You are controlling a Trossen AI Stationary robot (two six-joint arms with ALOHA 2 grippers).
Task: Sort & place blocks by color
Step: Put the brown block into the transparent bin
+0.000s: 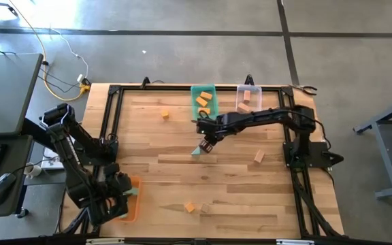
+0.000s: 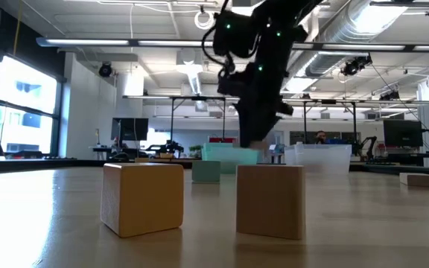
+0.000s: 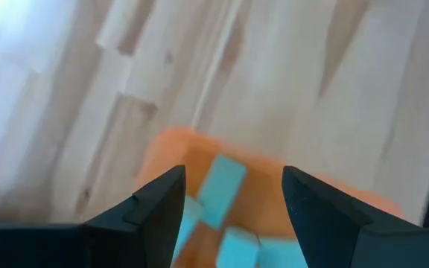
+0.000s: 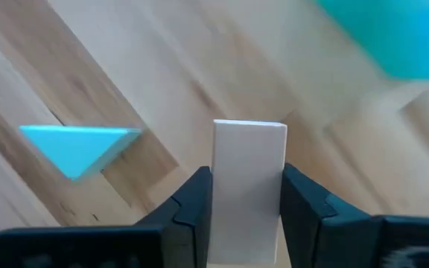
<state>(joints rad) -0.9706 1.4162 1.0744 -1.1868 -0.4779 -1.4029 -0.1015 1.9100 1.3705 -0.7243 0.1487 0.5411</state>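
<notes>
Sorting looks roughly half done, judging from how things lie. Orange blocks (image 1: 205, 101) sit in the teal bin (image 1: 203, 89) at the far edge of the surface (image 1: 237, 184), two tan blocks lie in the clear bin (image 1: 249, 89) just beside it, and teal blocks (image 3: 222, 187) lie in the orange bin (image 3: 199, 149), which sits well apart from the teal bin, at the near left corner. The right tool (image 1: 207, 145) hangs near the teal bin, on its near side, and its fingers (image 4: 192, 201) are clamped on a pale tan bar (image 4: 249, 186). A teal wedge (image 4: 77, 145) lies just beside that tool on the surface. The left tool (image 3: 233, 197) hovers over the orange bin with its fingers apart and nothing between them. Loose pieces are left: an orange cube (image 1: 165, 115) near the teal bin on its left side, a tan piece (image 1: 258, 156) toward the right, and an orange cube (image 1: 190, 207) beside a tan one (image 1: 205, 208) toward the near edge. The held bar likely belongs in the clear bin, the wedge in the orange bin.
</notes>
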